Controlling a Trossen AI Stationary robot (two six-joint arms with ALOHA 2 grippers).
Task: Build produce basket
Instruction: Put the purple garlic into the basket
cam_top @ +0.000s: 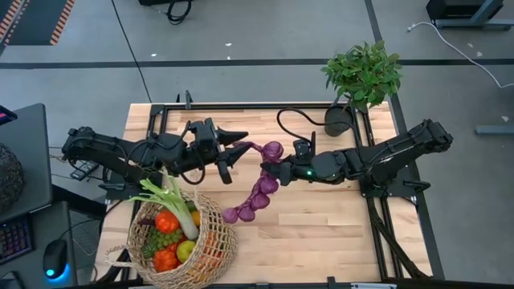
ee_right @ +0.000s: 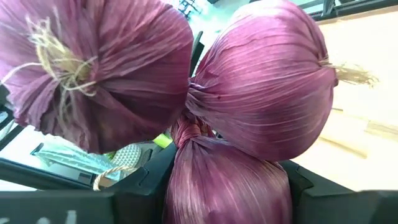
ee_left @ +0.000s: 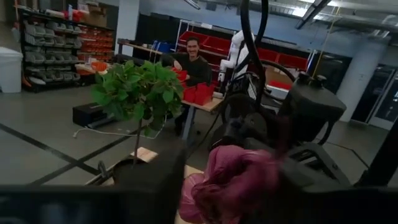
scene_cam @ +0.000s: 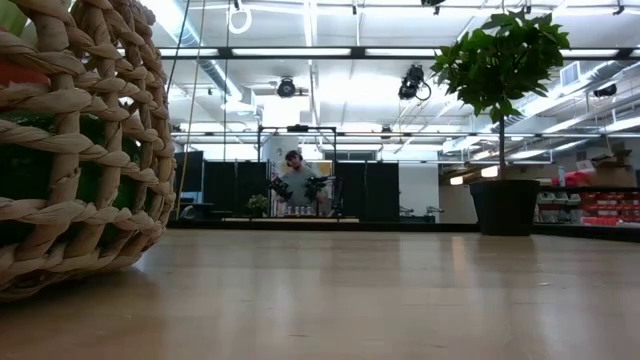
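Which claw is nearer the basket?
Left. The left claw hangs over the table beyond the basket's far rim; the right claw sits farther off, across the purple onion string.

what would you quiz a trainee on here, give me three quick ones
1. True or false: the purple onion string lies inside the basket.
2. What is the right gripper shut on? A) a tomato B) the onion string C) the basket handle
3. Fill in: the long green and white vegetable sticking out of the basket is a ____.

Key
1. False. It stretches beside the basket, from the open left gripper at its upper end, past the right gripper.
2. B
3. leek
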